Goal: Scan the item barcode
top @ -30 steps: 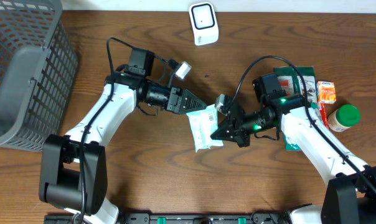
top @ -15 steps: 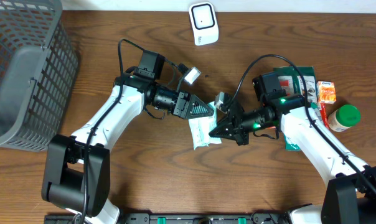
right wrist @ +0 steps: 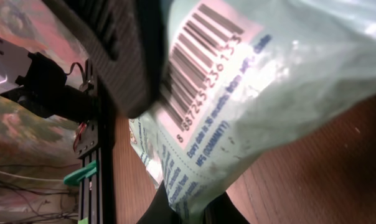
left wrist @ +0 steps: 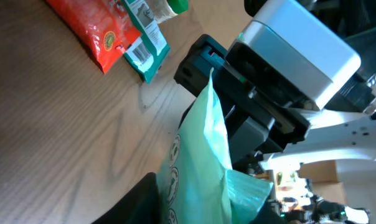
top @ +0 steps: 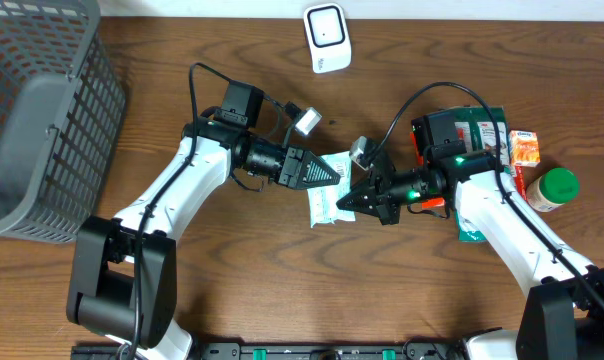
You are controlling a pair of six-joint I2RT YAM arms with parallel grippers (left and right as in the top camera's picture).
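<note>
The item is a pale green packet (top: 330, 197), held between the two arms at the table's middle. Its barcode (right wrist: 203, 62) shows on a white label in the right wrist view, partly covered by a dark finger of the other gripper. My right gripper (top: 350, 200) is shut on the packet's right edge, and the film (right wrist: 269, 74) is pinched between its fingertips (right wrist: 169, 208). My left gripper (top: 327, 172) is closing on the upper left corner, with the green film (left wrist: 200, 162) filling the gap between its fingers. The white scanner (top: 325, 37) stands at the table's back edge.
A grey mesh basket (top: 32, 110) fills the far left. Behind the right arm lie a green packet (top: 477, 130), a small orange packet (top: 524, 148), a red packet (left wrist: 94, 31) and a green-lidded jar (top: 552, 188). Cables loop above both wrists.
My left gripper moved right to the packet and narrowed its jaws onto the upper corner. My right gripper shifted the packet slightly up and back.
</note>
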